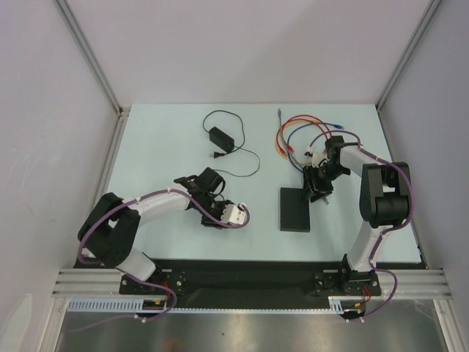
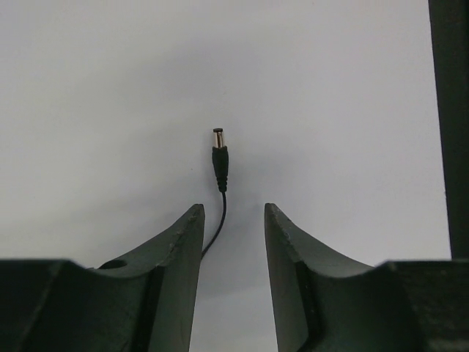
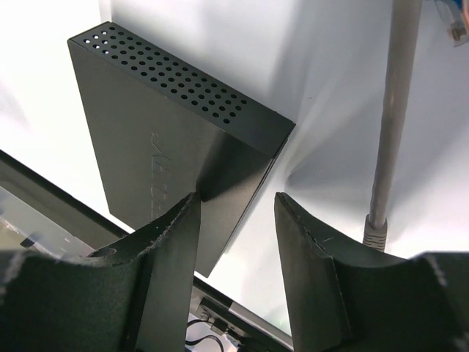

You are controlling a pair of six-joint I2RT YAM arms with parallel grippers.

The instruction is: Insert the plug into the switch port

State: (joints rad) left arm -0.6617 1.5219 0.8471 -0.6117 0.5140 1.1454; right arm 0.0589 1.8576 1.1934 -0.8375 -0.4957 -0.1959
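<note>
The plug (image 2: 219,147) is a small black barrel plug with a metal tip on a thin black cord. It lies on the table just ahead of my left gripper (image 2: 233,209), which is open and empty; the cord runs in between the fingertips. The switch (image 1: 294,209) is a flat black box lying right of centre. In the right wrist view the switch (image 3: 161,147) shows a perforated narrow edge; I see no port. My right gripper (image 3: 236,202) is open and empty, over the box's corner, and shows in the top view (image 1: 319,188). My left gripper (image 1: 199,181) is left of the switch.
A black power adapter (image 1: 220,136) with its thin cord lies at the back. A tangle of orange, red and blue cables (image 1: 300,136) lies behind the right gripper. A grey network cable (image 3: 388,110) runs right of the right fingers. A dark strip (image 2: 448,125) fills the left wrist view's right edge.
</note>
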